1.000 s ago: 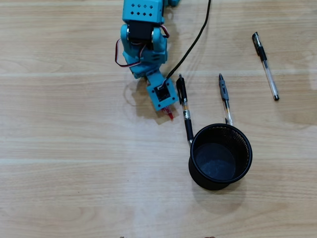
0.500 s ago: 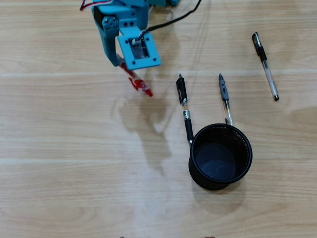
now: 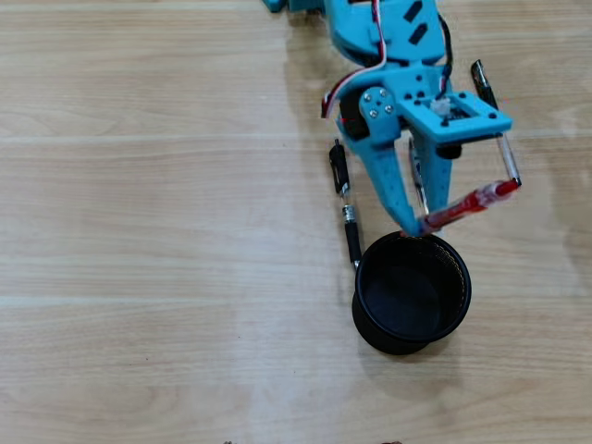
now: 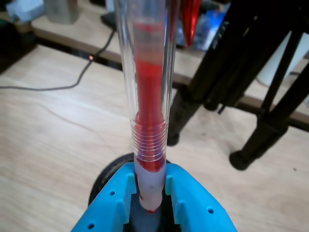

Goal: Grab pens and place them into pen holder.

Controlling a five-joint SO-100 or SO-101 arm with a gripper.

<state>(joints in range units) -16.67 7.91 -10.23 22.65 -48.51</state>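
Looking down in the overhead view, the blue gripper (image 3: 418, 225) is clenching the red pen (image 3: 467, 205) at its tip end, just above the far rim of the black pen holder (image 3: 412, 292); the long axis of the pen is running from the jaws up and to the right, but it is standing nearly upright, not flat. A black pen (image 3: 346, 203) is lying on the table (image 3: 139, 231) just left of the holder. Judging from this, the red pen could be falling across the rim or outside if released now. Moving to the wrist view, the red pen (image 4: 147, 106) is standing between both fingers (image 4: 111, 203), its tip pointing toward the holder (image 4: 108, 176) below.
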